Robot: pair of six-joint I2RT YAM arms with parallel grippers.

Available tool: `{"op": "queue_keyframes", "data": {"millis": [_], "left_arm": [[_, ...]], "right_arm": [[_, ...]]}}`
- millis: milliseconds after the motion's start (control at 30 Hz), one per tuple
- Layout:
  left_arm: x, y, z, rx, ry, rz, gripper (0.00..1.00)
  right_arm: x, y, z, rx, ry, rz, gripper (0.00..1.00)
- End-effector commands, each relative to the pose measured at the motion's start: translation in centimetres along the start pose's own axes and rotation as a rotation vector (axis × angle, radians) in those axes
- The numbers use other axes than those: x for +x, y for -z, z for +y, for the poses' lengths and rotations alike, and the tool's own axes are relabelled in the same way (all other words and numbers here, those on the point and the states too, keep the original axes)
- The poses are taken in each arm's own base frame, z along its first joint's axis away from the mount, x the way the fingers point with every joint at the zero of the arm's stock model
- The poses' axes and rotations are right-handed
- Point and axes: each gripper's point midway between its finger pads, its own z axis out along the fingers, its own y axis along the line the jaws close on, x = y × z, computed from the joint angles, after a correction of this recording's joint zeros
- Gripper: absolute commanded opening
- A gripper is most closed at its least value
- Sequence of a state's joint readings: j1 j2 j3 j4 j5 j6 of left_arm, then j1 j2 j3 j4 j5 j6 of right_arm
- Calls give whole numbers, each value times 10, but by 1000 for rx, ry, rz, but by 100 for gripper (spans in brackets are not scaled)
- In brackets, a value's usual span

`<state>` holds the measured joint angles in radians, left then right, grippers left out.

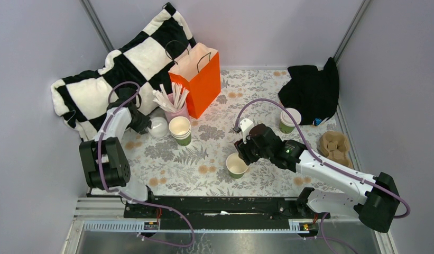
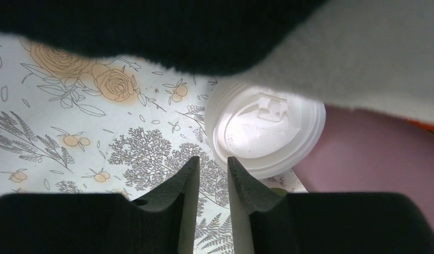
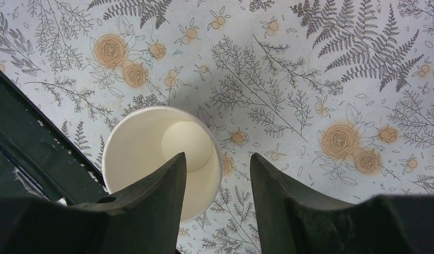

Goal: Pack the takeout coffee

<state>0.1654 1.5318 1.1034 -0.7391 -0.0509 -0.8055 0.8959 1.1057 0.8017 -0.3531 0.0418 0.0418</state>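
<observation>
One takeout coffee, a green cup with a white lid, stands at the back right beside the black cloth. A loose white lid lies on the table at the left. My left gripper is just short of that lid; the left gripper is open a narrow gap with nothing in it. A lidless green cup stands mid-table. My right gripper hangs over it, open, one finger above the cup's beige inside and the other outside the rim, not touching.
An orange paper bag stands at the back centre, a pink cup of white sticks and a stack of lidless green cups before it. A checkered pillow fills the back left. A cardboard cup carrier lies at the right edge.
</observation>
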Motion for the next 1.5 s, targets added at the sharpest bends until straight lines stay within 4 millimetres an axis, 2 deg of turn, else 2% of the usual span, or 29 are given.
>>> {"op": "queue_keyframes", "data": {"millis": [0,267,467,800,967,1300,1467], "left_arm": [[-15,-7,-3,-48,-37,4,28],[-25,-12,-6,-57,-71,-24,25],[-21,-21,-12,-53,-88,-13,20],[-21,-26,-18,-36,-110,-21,24],[-17,-30,-22,-30,-120,-4,19],[-15,-31,-20,-42,-137,-2,16],[-13,-33,-17,-50,-144,0,21]], "right_arm": [[-15,5,4,-13,4,-63,55],[-16,5,4,-13,5,-63,55],[-16,5,5,-18,6,-63,55],[-15,4,4,-13,6,-63,55],[-15,4,4,-13,7,-64,55],[-15,4,3,-13,5,-65,55],[-15,5,4,-13,6,-68,55]]}}
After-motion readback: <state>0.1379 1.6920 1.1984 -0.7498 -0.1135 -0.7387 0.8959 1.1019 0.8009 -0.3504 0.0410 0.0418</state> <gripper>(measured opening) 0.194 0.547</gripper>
